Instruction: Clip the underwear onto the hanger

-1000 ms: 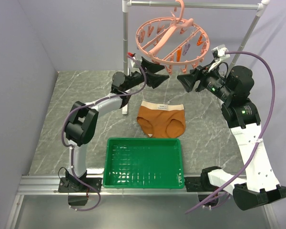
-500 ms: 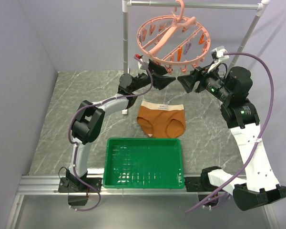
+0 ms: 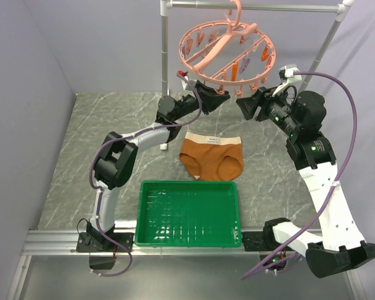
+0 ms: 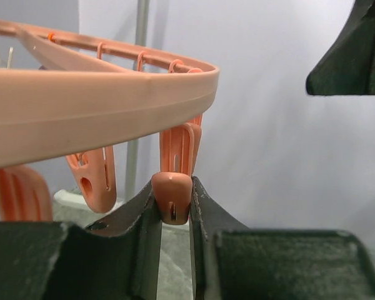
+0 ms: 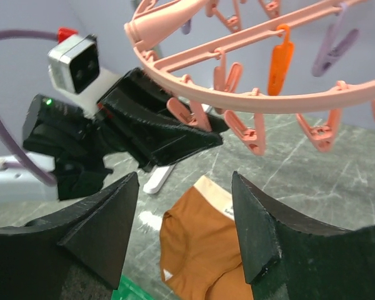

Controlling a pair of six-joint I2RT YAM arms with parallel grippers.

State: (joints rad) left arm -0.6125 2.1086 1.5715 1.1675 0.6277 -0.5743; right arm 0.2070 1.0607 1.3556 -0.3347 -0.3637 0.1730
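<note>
The rust-orange underwear (image 3: 211, 157) with a cream waistband lies flat on the table, behind the green tray; it also shows in the right wrist view (image 5: 206, 247). The pink ring hanger (image 3: 228, 47) hangs from the rack bar, its clothespins dangling. My left gripper (image 3: 220, 97) is raised under the ring's near edge. In the left wrist view (image 4: 173, 201) it is shut on the lower end of one pink clothespin (image 4: 172, 195). My right gripper (image 3: 242, 105) is open and empty, facing the left one, with the underwear seen between its fingers (image 5: 122, 209).
A green plastic tray (image 3: 189, 232) stands at the table's near edge. The grey metal rack has a post (image 3: 165, 44) behind the left arm and a slanted leg (image 3: 328, 40) at the right. Grey walls close in the left and back.
My left gripper has moved slightly right, under the hanger ring, and now grips a clothespin. My right gripper has shifted slightly down. The underwear has not moved.
</note>
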